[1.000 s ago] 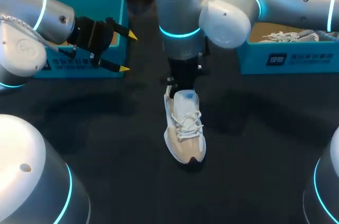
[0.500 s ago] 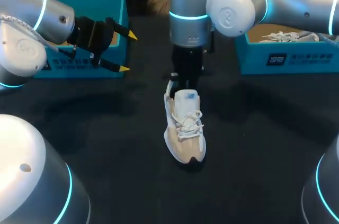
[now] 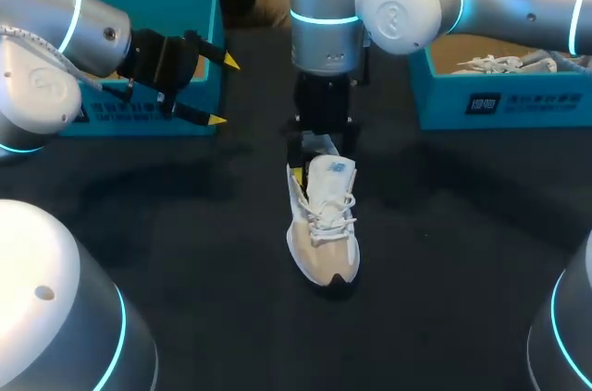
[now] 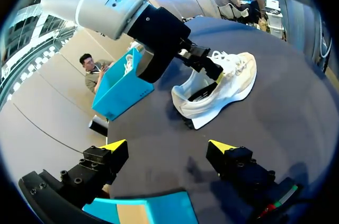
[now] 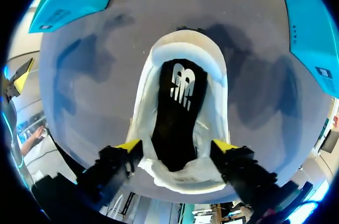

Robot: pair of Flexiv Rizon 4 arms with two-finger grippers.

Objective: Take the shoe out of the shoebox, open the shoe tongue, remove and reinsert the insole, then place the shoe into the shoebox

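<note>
Dark matte table (image 3: 462, 252) under everything. Nearest thing on it is the shoe (image 3: 322, 225), a white/beige sneaker sitting flat on its sole mid-table, toe toward the robot and heel away. It's outside both boxes and touching neither. The front is laced, and the tongue (image 3: 330, 169) stands up behind the lacing.

The right wrist view looks straight down into the opening, where the black insole (image 5: 177, 107) lies in the shoe bed (white logo on it, not reading it).

The right gripper (image 5: 176, 147) hangs over the collar end from above. Fingers are spread, one yellow tip on each side of the shoe near the tongue, with the shoe between them. Can't tell if either tip actually touches the upper, so I'd say not clamped.

The left gripper (image 3: 225, 91) is off to the left and further back, well apart from the shoe. It sits above the table just in front of the left shoebox (image 3: 199, 12), fingers wide apart with nothing between them. Its wrist view shows both tips over bare table, with the shoe and right gripper ahead.

Far edge: the left shoebox is teal with an open top. The right shoebox (image 3: 504, 100) at far right is also teal and has a second white shoe (image 3: 499, 63) inside.
</note>
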